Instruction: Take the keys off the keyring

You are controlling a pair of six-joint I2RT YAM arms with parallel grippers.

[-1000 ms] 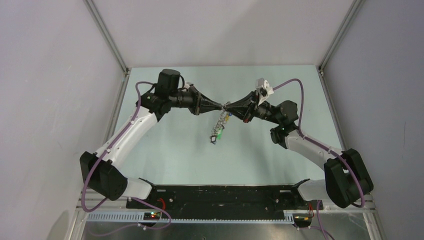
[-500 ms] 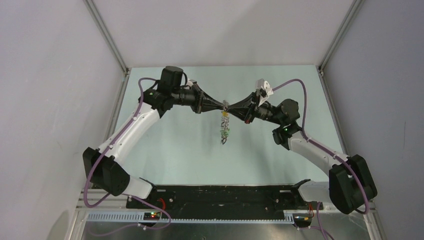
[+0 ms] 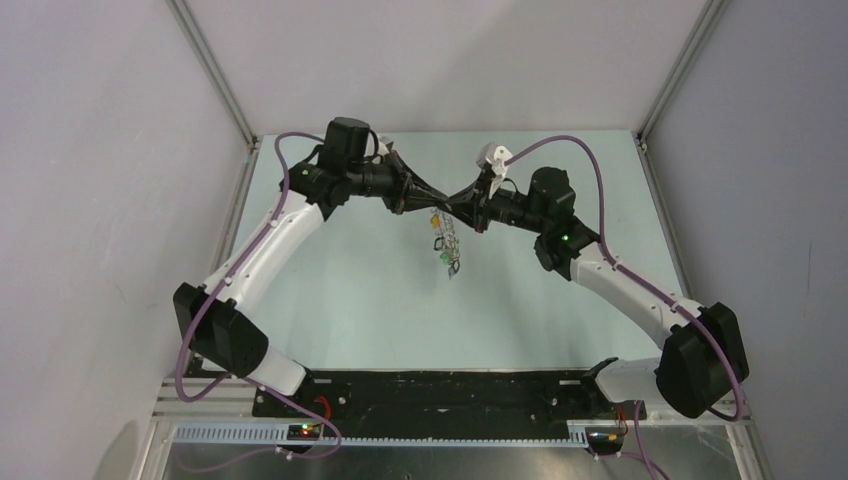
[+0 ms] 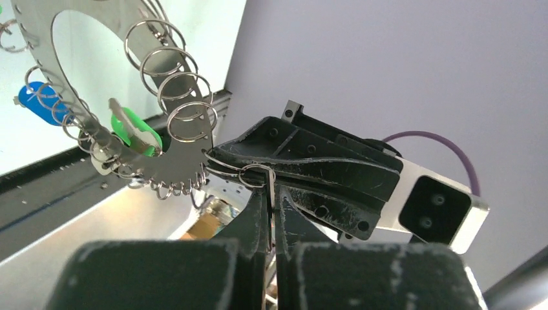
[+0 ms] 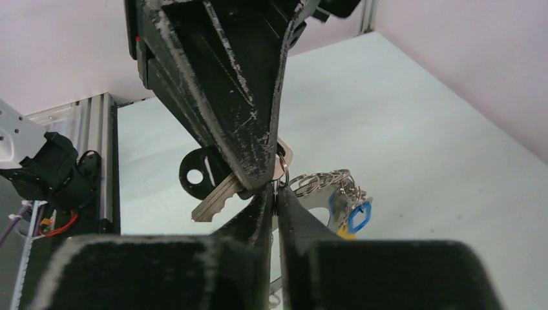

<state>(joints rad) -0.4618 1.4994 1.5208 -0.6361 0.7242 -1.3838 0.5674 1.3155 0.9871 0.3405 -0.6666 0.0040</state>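
The keyring (image 4: 169, 166) is a large flat grey metal ring carrying many small split rings. It hangs in the air between my two grippers, with the keys (image 3: 446, 243) dangling below it. Blue (image 4: 37, 103) and green (image 4: 137, 131) key heads show in the left wrist view, and a blue one (image 5: 354, 212) in the right wrist view. My left gripper (image 4: 270, 194) is shut on a silver key (image 5: 216, 199), seen edge-on between its fingers. My right gripper (image 5: 275, 192) is shut on the keyring's edge beside that key's split ring (image 4: 258, 175). The fingertips of the two grippers touch (image 3: 452, 203).
The pale green table top (image 3: 340, 300) lies well below the bunch. Grey walls and aluminium frame posts (image 3: 215, 75) stand close on the left, back and right. A black base rail (image 3: 440, 390) runs along the near edge. A black key head (image 5: 194, 174) hangs beside the left fingers.
Both arms have drawn back a little, still joined at the tips. The right wrist has turned and shifted left. The hanging keys have swung from the lower left to straight below.
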